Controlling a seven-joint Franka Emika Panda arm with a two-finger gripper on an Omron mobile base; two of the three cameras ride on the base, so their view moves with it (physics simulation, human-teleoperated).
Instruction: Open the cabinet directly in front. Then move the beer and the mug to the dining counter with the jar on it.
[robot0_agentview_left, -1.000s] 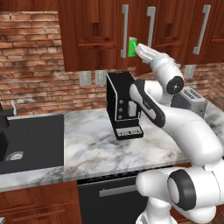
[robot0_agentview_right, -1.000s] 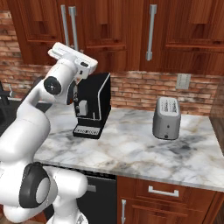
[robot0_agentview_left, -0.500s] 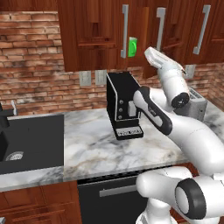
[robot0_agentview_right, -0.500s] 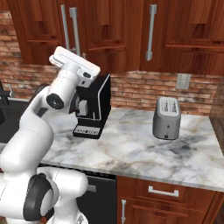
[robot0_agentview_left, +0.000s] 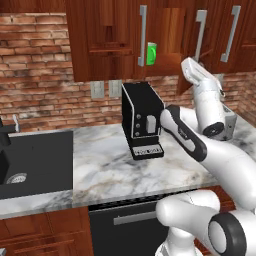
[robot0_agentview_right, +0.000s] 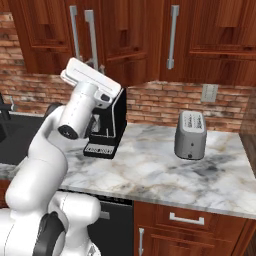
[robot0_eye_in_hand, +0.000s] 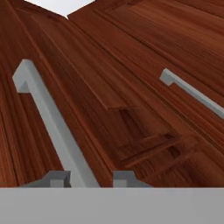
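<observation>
The cabinet (robot0_agentview_left: 105, 40) is the dark red-brown wall unit above the counter. Its right door is swung partly out. My gripper (robot0_eye_in_hand: 89, 178) is shut on that door's long grey handle (robot0_eye_in_hand: 48, 113), one fingertip on each side of the bar. From the left base view the same handle (robot0_agentview_left: 200, 32) rises just above my hand. In the gap between the two doors the bright green mug (robot0_agentview_left: 151, 54) stands on the shelf. The beer is hidden. The dining counter and the jar are out of view.
A black coffee machine (robot0_agentview_left: 142, 120) stands on the marble counter (robot0_agentview_left: 110, 170) right under the cabinet, close to my arm. A grey toaster (robot0_agentview_right: 190, 135) sits to the right and a black sink (robot0_agentview_left: 30, 160) to the left. The brick wall is behind.
My hand has drawn back toward me with the handle, and the right door has swung further out. The mug has stayed in place.
</observation>
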